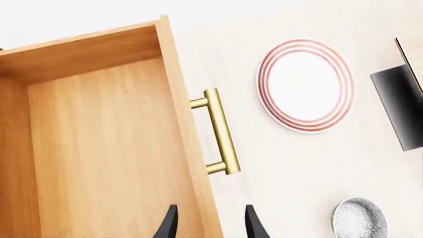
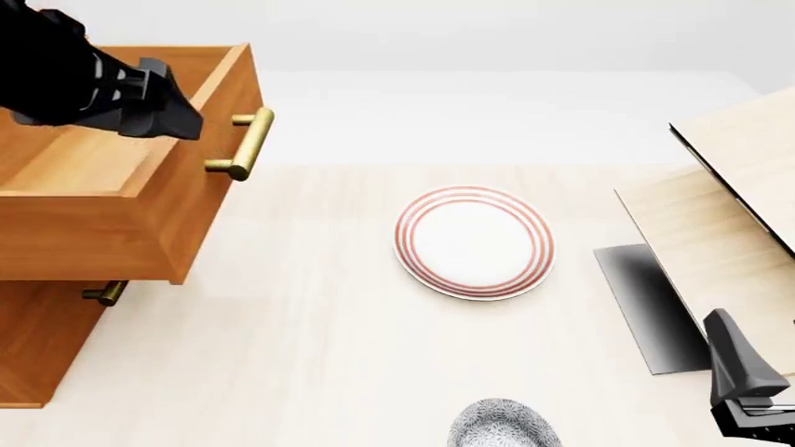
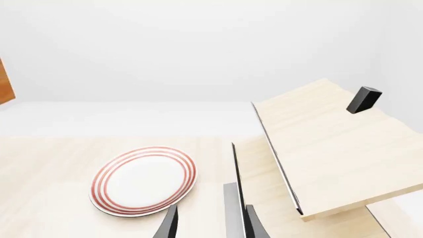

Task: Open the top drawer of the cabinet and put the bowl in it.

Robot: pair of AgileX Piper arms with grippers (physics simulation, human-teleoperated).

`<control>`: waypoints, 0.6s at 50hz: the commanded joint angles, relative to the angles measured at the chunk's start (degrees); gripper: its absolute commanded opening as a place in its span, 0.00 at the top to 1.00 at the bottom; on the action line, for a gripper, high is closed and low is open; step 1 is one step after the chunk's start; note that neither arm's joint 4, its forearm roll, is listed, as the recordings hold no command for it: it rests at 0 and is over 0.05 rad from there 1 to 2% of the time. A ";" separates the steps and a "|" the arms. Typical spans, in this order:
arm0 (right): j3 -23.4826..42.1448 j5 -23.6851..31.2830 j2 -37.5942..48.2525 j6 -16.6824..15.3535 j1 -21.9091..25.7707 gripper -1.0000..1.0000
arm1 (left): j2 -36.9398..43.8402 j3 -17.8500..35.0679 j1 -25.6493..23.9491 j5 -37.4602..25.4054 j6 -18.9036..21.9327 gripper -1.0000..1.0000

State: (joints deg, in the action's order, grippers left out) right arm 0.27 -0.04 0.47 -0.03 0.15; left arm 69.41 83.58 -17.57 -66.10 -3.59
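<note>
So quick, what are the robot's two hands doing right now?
Left gripper: jaws open, holding nothing, above the front edge of the pulled-out top drawer.
Right gripper: jaws open, holding nothing.

The top drawer (image 2: pixel 118 200) stands pulled out and open from above, with the left tool (image 2: pixel 155 102) hovering over its mouth. Bare surface (image 2: pixel 311 354) lies between cabinet (image 2: pixel 44 340) and bowl (image 2: pixel 501 426); the plate (image 2: pixel 474 242) sits mid-surface, well apart from both.

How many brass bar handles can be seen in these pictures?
2. One is on the open top drawer, the handle on its front. The other handle shows just below it, on the cabinet. More may be hidden.
</note>
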 commanded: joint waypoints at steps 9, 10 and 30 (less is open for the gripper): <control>-0.04 -0.01 -0.04 0.03 -0.07 0.00 | -2.43 4.23 -0.83 -3.26 2.90 0.00; -0.04 -0.01 -0.03 0.04 -0.07 0.00 | -2.71 4.30 -0.83 -3.38 3.39 0.00; -0.04 -0.02 -0.06 0.01 -0.02 0.00 | -5.47 7.35 -4.50 -3.28 10.42 0.00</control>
State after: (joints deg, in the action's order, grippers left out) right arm 0.27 -0.04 0.47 -0.03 0.14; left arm 65.62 89.90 -20.67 -69.12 4.43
